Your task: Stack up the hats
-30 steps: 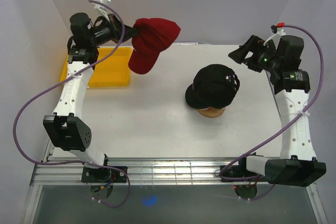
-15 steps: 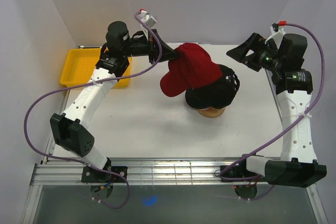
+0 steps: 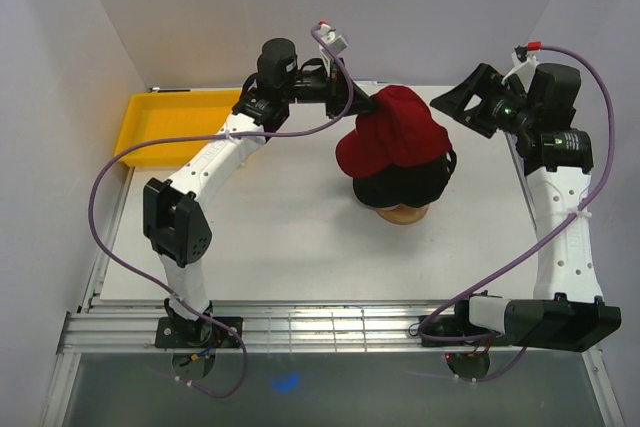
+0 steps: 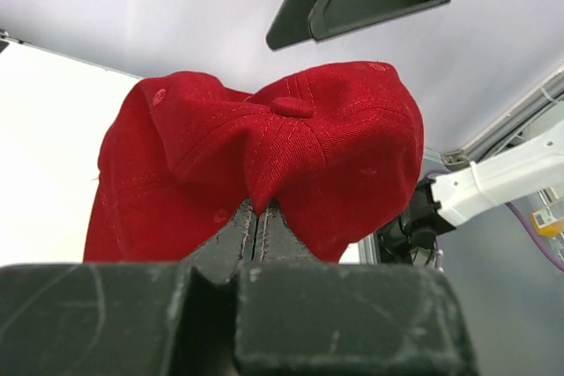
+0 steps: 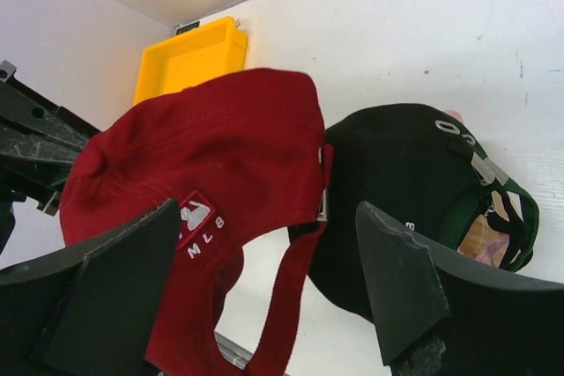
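My left gripper [image 3: 362, 105] is shut on the crown of the red hat [image 3: 393, 130] and holds it in the air just above the black hat [image 3: 404, 183]. The black hat sits on a wooden stand [image 3: 402, 213]. In the left wrist view the fingers [image 4: 256, 231] pinch a fold of red fabric [image 4: 264, 156]. My right gripper [image 3: 462, 105] is open and empty, close to the right of the red hat [image 5: 211, 182], facing its back strap.
A yellow tray [image 3: 175, 125] stands at the back left of the white table [image 3: 280, 237]; it also shows in the right wrist view [image 5: 189, 57]. Grey walls close in the back and sides.
My left arm has swung right with the red hat, from beside the tray to above the black hat. The right gripper has barely moved.
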Robot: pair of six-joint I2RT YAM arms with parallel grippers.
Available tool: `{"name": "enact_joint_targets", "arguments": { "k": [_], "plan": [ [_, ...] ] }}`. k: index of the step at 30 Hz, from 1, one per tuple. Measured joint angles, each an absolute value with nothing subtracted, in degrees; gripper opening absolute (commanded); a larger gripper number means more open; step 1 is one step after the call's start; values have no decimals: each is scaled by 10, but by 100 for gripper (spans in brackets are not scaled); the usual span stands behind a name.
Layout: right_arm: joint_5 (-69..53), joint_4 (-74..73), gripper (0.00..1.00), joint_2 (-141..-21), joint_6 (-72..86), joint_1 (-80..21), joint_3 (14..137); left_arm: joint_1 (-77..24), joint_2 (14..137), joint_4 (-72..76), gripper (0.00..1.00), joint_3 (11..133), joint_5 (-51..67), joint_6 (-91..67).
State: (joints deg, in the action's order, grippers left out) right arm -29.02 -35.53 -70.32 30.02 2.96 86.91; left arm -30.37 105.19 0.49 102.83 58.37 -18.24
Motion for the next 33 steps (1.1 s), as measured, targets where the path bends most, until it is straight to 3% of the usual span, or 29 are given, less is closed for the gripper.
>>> {"name": "enact_joint_targets", "arguments": {
  "k": [10,20,33],
  "plan": [
    [-285,-373,86,-718,290,43,869,-344,1118,-19,0,1124,566,-157],
    [-276,-377,84,-715,268,50,845,-369,1126,-117,0,1069,551,-74],
    [-247,-391,70,-673,244,52,779,-371,1126,-230,0,1073,474,29]
  ]
}}
